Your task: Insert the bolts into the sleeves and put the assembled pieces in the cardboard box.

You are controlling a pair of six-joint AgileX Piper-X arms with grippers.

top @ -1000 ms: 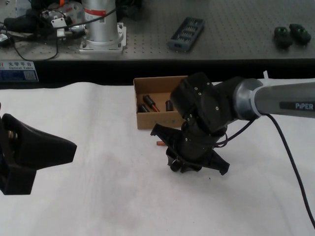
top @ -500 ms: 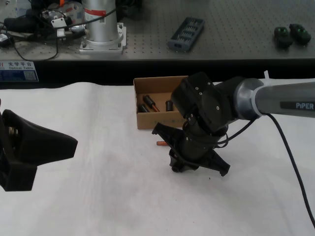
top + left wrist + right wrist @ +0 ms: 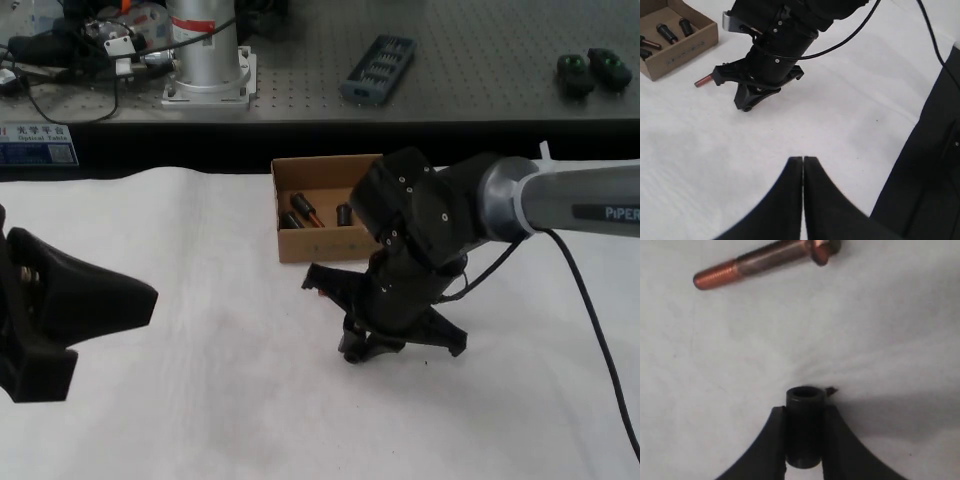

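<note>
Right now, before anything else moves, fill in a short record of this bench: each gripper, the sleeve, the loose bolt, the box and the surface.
right gripper: shut on the sleeve
sleeve: black, open end showing between the fingers
left gripper: shut, holding nothing
bolt: copper-coloured, lying on the cloth, apart from the sleeve
cardboard box: open, with several dark pieces inside
surface: white cloth
</note>
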